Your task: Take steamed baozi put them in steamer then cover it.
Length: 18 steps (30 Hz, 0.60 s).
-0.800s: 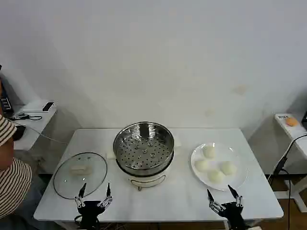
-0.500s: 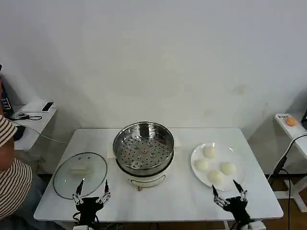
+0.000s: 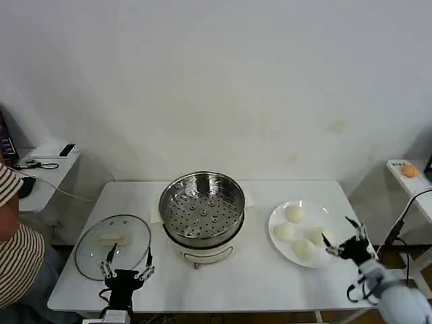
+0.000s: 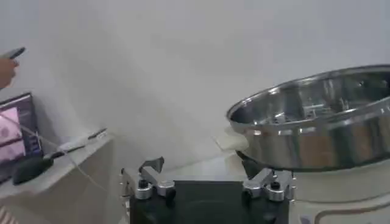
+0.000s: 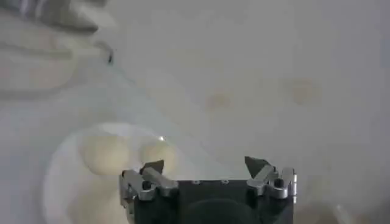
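Spread wide, the right gripper hangs at the plate edge, nearest baozi just beside its fingertips. Left gripper, jaws also apart, waits by the lid, steamer off to its right.

Right wrist view blurred: steamed baozi are smears on a vague plate. Steamer cut off at frame edge (base too). Fourth bun partly behind right claw.
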Each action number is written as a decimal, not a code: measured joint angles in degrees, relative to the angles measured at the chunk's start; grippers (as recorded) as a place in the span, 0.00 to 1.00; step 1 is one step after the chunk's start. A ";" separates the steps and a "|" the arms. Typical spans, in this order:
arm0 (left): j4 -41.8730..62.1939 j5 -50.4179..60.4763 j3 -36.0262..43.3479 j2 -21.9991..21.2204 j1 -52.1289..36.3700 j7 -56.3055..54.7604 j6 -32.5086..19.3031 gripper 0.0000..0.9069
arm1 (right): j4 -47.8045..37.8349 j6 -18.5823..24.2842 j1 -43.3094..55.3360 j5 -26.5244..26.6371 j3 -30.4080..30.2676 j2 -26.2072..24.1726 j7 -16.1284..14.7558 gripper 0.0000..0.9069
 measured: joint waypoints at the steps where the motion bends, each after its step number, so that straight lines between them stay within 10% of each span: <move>1: -0.15 0.40 -0.05 -0.04 -0.07 0.30 0.12 1.00 | -1.28 0.30 2.35 -0.98 -1.60 -1.21 -1.56 1.00; 18: -1.85 3.41 -1.79 -0.57 -1.25 2.83 1.12 1.00 | -25.63 9.55 45.54 -6.60 -40.00 -6.67 -26.07 1.00</move>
